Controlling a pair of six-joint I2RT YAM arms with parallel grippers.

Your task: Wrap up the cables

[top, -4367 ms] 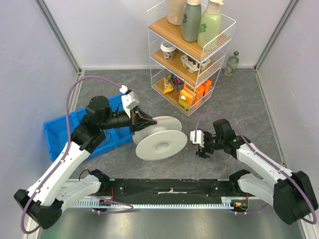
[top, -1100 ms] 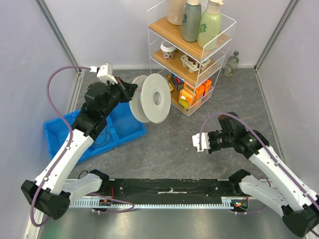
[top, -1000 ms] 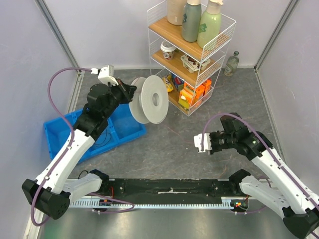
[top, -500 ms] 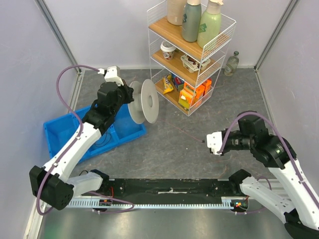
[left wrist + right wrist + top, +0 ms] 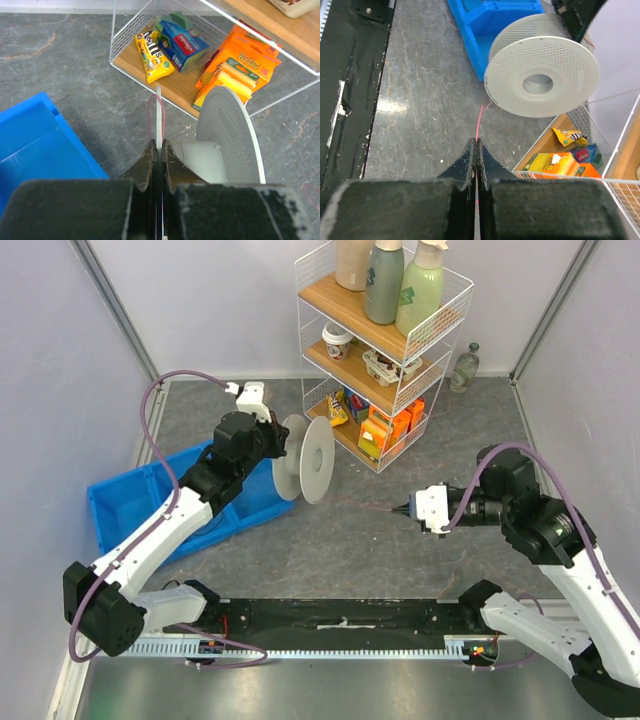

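The spool (image 5: 541, 84) is off-white, its flanges dotted all over with fine perforations; the cable (image 5: 479, 120) is a thin pink-red line; the left gripper (image 5: 159, 152) and right gripper (image 5: 476, 150) are matt black; the bin (image 5: 35, 140) is bright blue; the table (image 5: 350, 540) is dark grey, marbled with paler veins; the arm (image 5: 150, 540) is white with black joints, trailed by a purple hose (image 5: 150, 420); the rack (image 5: 455, 285) is white wire with light wooden boards, holding orange boxes (image 5: 240, 65), a yellow snack bag (image 5: 152, 52) and pale green bottles (image 5: 420, 290).
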